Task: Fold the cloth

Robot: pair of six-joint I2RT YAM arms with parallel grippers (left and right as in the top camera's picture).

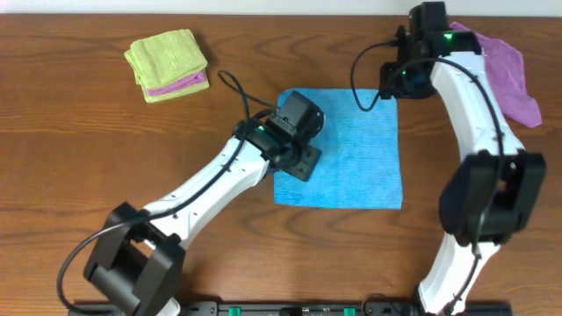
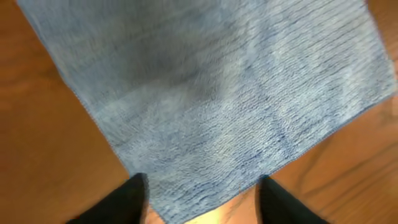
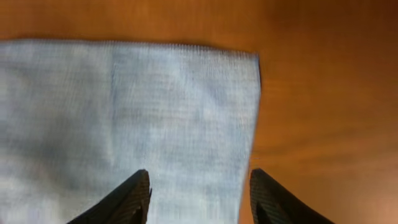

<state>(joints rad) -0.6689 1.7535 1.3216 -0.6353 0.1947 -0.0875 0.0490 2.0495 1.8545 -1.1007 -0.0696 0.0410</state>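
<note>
The sky-blue cloth [image 1: 347, 154] lies flat on the wooden table. My left gripper [image 1: 297, 133] hovers over its left side. In the left wrist view this gripper [image 2: 202, 204] is open, and a corner of the cloth [image 2: 236, 112] lies between the dark fingers [image 2: 127, 200] without being pinched. My right gripper [image 1: 397, 84] sits at the cloth's far right corner. In the right wrist view it [image 3: 199, 196] is open too, straddling the right edge of the cloth [image 3: 124, 118], one finger [image 3: 127, 198] over cloth and the other over bare wood.
A folded lime-green cloth [image 1: 165, 60] on a pink one lies at the far left. A purple cloth [image 1: 509, 75] lies at the far right behind the right arm. Bare wood surrounds the blue cloth.
</note>
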